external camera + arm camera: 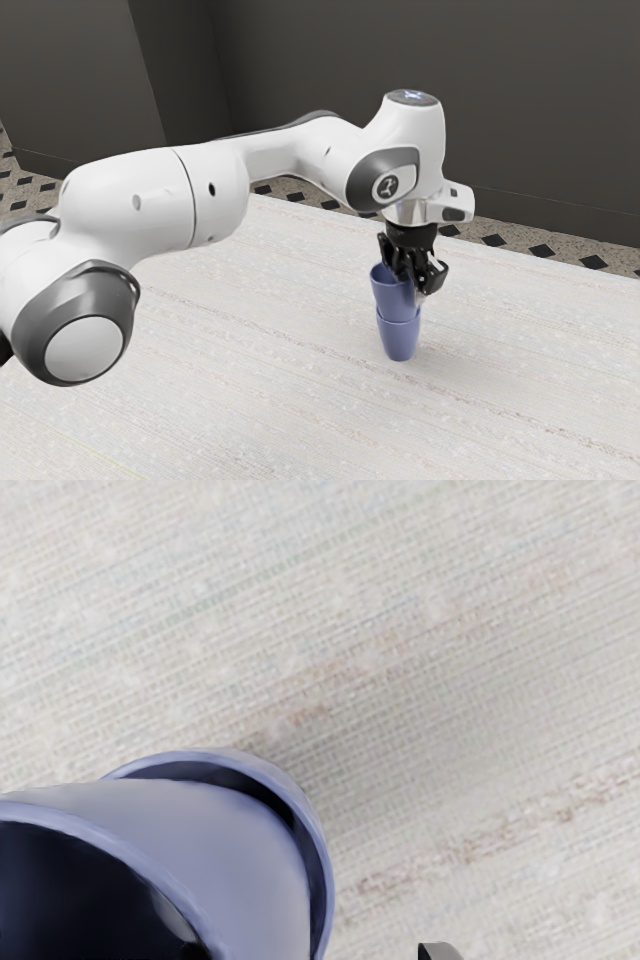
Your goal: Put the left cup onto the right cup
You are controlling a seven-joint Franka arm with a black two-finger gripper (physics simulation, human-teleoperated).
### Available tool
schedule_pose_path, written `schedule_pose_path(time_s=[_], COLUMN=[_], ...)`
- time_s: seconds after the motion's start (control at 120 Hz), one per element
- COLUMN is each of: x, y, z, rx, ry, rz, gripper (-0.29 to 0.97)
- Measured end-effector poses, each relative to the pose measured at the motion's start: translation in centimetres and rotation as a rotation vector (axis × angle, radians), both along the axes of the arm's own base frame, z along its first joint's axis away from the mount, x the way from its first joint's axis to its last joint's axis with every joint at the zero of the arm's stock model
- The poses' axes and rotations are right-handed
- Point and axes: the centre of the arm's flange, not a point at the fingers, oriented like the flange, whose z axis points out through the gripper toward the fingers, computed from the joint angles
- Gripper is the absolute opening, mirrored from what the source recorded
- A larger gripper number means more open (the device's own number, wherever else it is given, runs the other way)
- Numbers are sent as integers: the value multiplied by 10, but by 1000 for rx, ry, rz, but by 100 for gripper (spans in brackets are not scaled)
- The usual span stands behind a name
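The pale, wood-grained table [250, 400] takes up most of the exterior view. Its far edge runs from about 10 o'clock down to 3 o'clock, with dark tiled floor [560, 245] beyond it. The white arm [200, 200] comes in from 9 o'clock and bends down over the table just past the middle.

At about 4 o'clock from the middle of the exterior view stand two blue-violet cups, one nested in the other. The lower cup [398, 338] sits upright on the table and holds the upper cup [385, 290], whose upper half rises above the lower cup's rim. In the wrist view the upper cup [170, 850] lies just under the hand, its inside in dark shadow. The rim of the lower cup [300, 820] rings it closely.

The gripper [415, 275] hangs at the upper cup's mouth, on its 3 o'clock side. Its jaws look parted, though the exterior view is crowded here. In the wrist view one black fingertip [435, 950] stands apart from the cup walls, over bare table [400, 630].

The stack is well in from every table edge. Open tabletop lies all round it, widest toward 7 o'clock and narrowest toward 1 o'clock.
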Motion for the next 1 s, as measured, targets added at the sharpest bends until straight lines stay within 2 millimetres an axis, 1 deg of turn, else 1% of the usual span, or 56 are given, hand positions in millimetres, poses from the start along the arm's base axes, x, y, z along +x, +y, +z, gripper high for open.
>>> schedule_pose_path(time_s=[0.067, 0.142, 0.242, 0.333, 0.483, 0.575, 0.842, 1.0], x=[0, 0, 0, -1, -6, -12, -21, -26], y=[0, 0, 1, 2, 4, 7, 20, 49], z=[0, 0, 4, 14, 43, 57, 77, 86], rx=[0, 0, 0, -3, -15, -18, -17, -6], ry=[0, 0, -3, -13, -44, -52, -44, -8], rz=[-1, -1, -2, -3, -5, -6, 3, 37], gripper=[41, 49, 56, 60, 64, 65, 67, 68])
